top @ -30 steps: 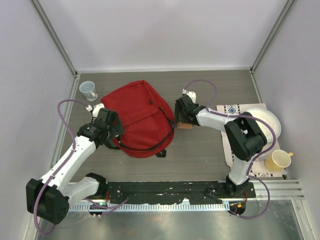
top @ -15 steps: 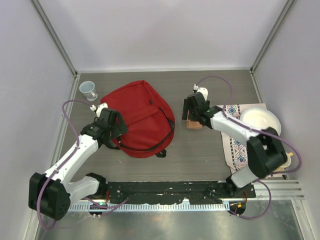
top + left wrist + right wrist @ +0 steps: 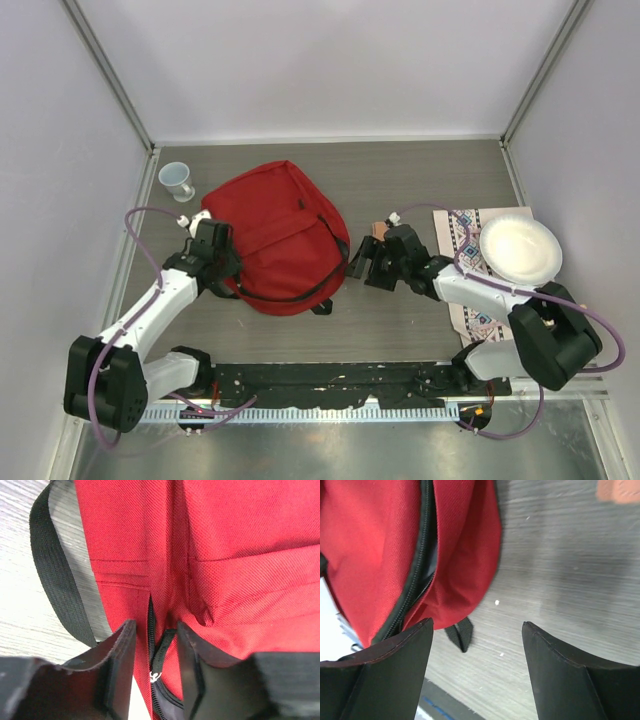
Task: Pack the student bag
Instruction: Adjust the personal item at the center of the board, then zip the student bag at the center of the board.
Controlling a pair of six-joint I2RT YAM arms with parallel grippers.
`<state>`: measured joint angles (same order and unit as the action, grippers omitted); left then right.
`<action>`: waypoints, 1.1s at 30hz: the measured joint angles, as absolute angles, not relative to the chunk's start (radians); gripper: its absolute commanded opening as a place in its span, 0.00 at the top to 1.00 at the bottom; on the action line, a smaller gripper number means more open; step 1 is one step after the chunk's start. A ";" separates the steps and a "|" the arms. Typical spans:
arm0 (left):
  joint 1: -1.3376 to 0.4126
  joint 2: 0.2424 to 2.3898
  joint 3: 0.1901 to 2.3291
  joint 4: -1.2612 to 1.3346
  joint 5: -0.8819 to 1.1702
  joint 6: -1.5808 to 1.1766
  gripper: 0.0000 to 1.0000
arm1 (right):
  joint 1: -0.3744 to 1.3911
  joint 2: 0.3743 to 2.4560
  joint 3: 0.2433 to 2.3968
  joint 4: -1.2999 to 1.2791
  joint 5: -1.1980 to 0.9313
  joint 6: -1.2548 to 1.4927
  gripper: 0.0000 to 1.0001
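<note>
red backpack (image 3: 275,235) lies flat on the table (image 3: 380,335). left tool (image 3: 155,630) straddles its black zipper (image 3: 150,610); can't tell if clenched. right tool (image 3: 477,625) released, gaping beside the backpack's edge.

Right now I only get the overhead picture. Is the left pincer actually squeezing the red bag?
Observer: Not clamped. Its own camera shows the left pincer apart, one finger on each side of the black zipper on the bag.
Operator: And the other one, is it carrying anything?
Observer: No. The right pincer is wide open and empty, over the table beside the bag.
Operator: Is the bag unzipped at all?
Observer: Slightly, on that side: the zipper's edges part, showing grey inside.
</note>
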<state>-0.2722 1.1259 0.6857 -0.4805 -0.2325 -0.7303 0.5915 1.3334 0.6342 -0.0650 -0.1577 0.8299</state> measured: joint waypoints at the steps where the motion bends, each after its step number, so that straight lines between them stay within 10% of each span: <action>1: -0.272 1.126 0.680 -0.474 -0.229 -0.731 0.72 | 0.596 1.336 0.623 -0.049 -0.174 0.855 0.23; 10: -0.268 1.122 0.656 -0.442 -0.209 -0.727 1.00 | 0.608 1.396 0.632 0.126 -0.257 0.979 0.23; 16: -0.266 1.093 0.630 -0.416 -0.160 -0.753 1.00 | 0.607 1.472 0.694 0.152 -0.262 0.991 0.26; 21: -0.274 1.045 0.585 -0.383 -0.085 -0.820 1.00 | 0.584 1.488 0.728 0.142 -0.235 0.974 0.49; 25: -0.319 0.995 0.579 -0.381 -0.066 -0.885 1.00 | 0.519 1.488 0.767 0.112 -0.213 0.940 0.87; 33: -0.441 0.949 0.579 -0.364 -0.093 -0.991 1.00 | 0.411 1.491 0.840 -0.036 -0.184 0.804 0.99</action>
